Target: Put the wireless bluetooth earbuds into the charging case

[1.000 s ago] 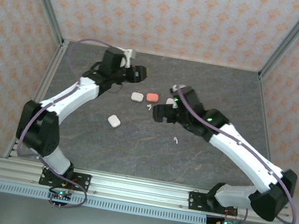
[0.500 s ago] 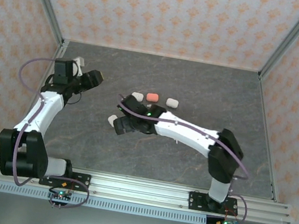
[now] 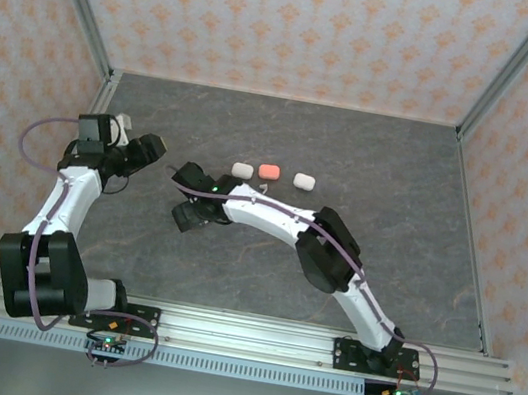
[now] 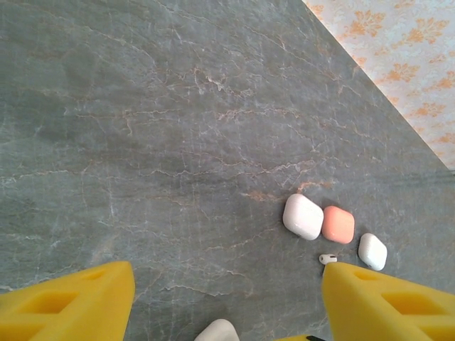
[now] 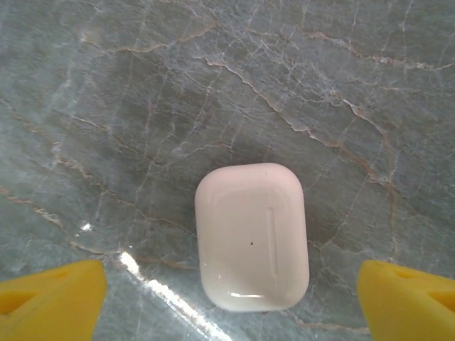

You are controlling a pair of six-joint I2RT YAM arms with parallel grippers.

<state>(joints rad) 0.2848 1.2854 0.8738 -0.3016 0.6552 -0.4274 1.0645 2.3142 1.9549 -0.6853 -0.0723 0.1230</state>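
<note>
**Desk and arms.** Grey, marble-veined desk [image 3: 384,268], seen from above with my two bases at its near edge. My right arm [image 3: 280,223] is the longest shape on it. It stretches from the near right corner across the middle into the left half. My left arm [image 3: 66,200] rises along the left edge.

**Fingers.** My left fingers [image 3: 151,149] hang near the left edge, pointing toward the middle of the desk. From the left wrist, their yellow tips [image 4: 78,302] stand wide apart over the desk and grip nothing. My right fingers [image 3: 187,217] are left of the desk's centre, directly over the lone white case [image 5: 252,236]. From the right wrist, their yellow tips [image 5: 53,295] stand wide on either side of that closed case and are clear of it on both sides.

**Cases.** Three more closed cases form a row toward the far edge, about midway between the left and right edges:
- left white case [image 3: 242,170];
- coral case [image 3: 269,171], just beside it;
- right white case [image 3: 304,179], a little further along.

**Earbud.** The smallest item is one white earbud [image 4: 328,259]. It lies on the desk just on the near side of the row, directly in front of the coral case, and is outside any case.
</note>
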